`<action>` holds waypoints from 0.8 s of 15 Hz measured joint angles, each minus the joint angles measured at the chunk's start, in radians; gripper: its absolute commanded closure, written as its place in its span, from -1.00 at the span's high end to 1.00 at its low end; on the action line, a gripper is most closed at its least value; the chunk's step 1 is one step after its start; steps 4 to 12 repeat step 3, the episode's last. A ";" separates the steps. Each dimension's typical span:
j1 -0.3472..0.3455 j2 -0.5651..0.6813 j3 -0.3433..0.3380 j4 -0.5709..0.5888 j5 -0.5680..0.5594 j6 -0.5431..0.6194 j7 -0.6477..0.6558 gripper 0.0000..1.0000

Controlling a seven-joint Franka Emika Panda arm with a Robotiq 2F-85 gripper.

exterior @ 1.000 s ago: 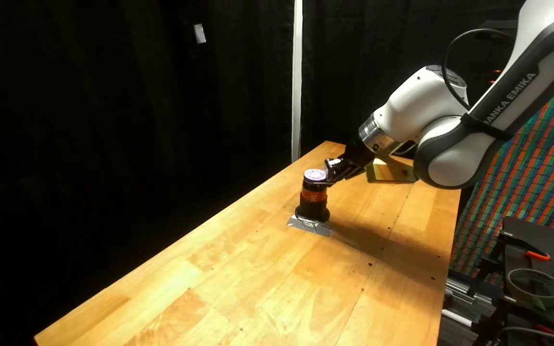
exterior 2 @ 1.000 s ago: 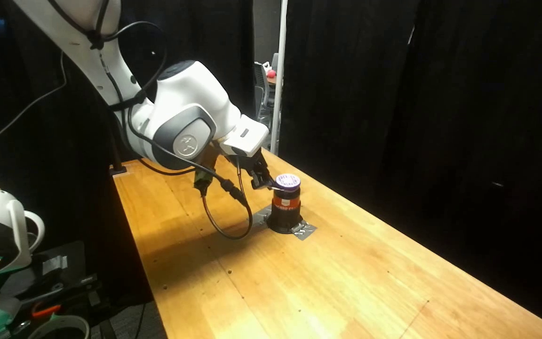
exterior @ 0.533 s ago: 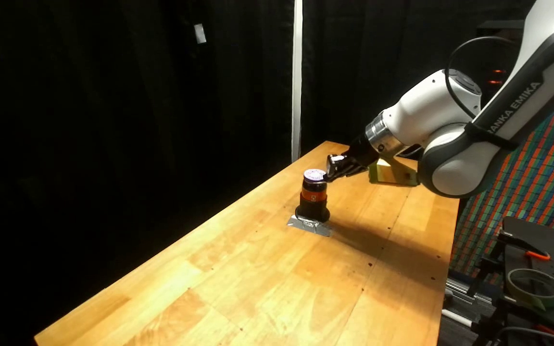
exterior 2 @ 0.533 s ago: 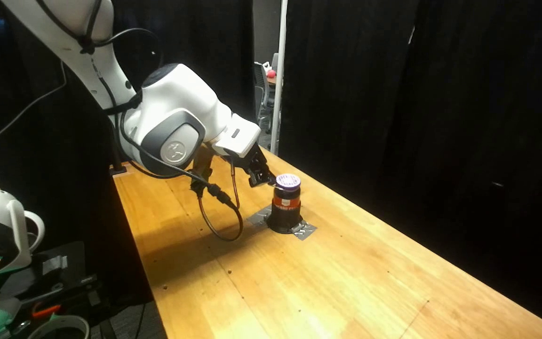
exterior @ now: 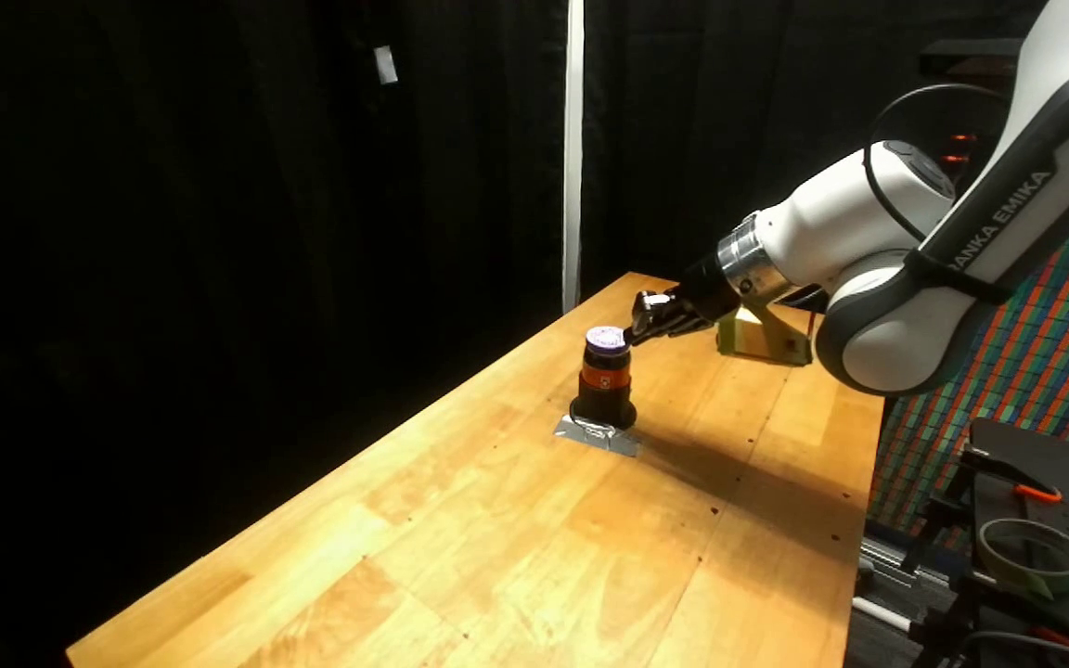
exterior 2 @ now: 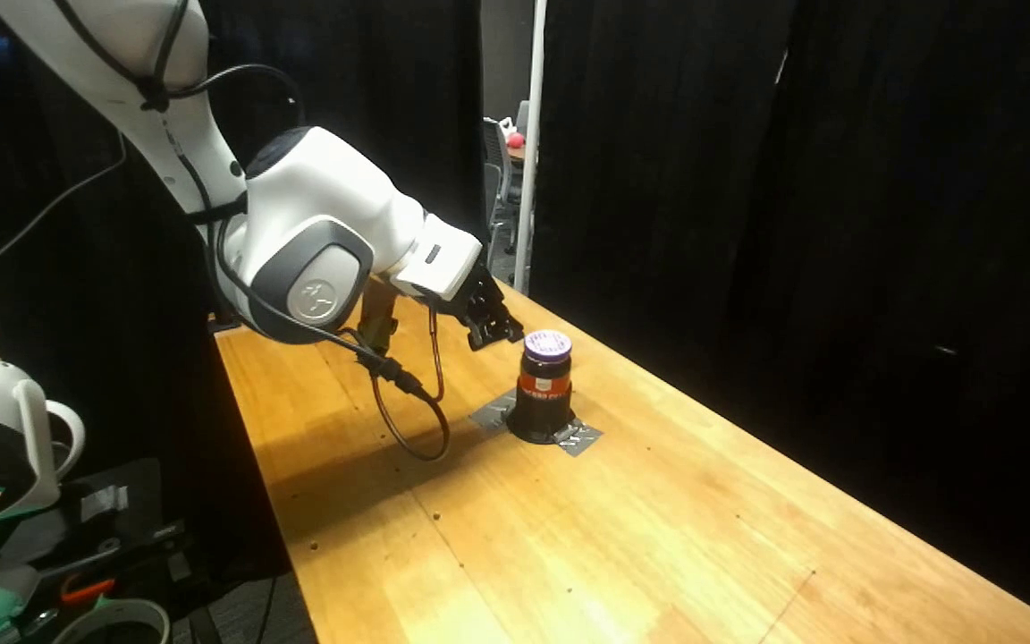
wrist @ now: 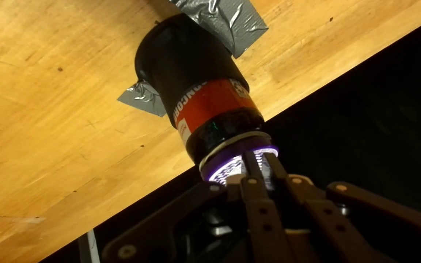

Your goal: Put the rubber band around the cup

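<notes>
Wrist view | pincer [wrist: 258,157] slightly apart, narrow gap between tips; whether touching purple lid [wrist: 228,156], I cannot tell | tips cover part of printed lid; pale rubber band [wrist: 237,138] goes around lid's lower edge, far side hidden | round orange-black cup [wrist: 216,104] upright on wooden table [wrist: 68,109], crinkled silvery tape [wrist: 245,29] at its foot

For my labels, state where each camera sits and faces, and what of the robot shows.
Wrist view: carried on the arm, facing the jar past the end effector at the bottom.
In an exterior view: higher than the table, facing the jar; arm and end effector extend from the upper right.
In an exterior view: also raised, facing the lid; arm and end effector extend from the upper left.
Both exterior views share table, jar and arm.
</notes>
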 measured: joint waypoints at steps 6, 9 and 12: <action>-0.088 -0.026 0.114 -0.002 0.025 -0.042 -0.020 -0.38; -0.088 -0.026 0.114 -0.002 0.025 -0.042 -0.020 -0.38; -0.088 -0.026 0.114 -0.002 0.025 -0.042 -0.020 -0.38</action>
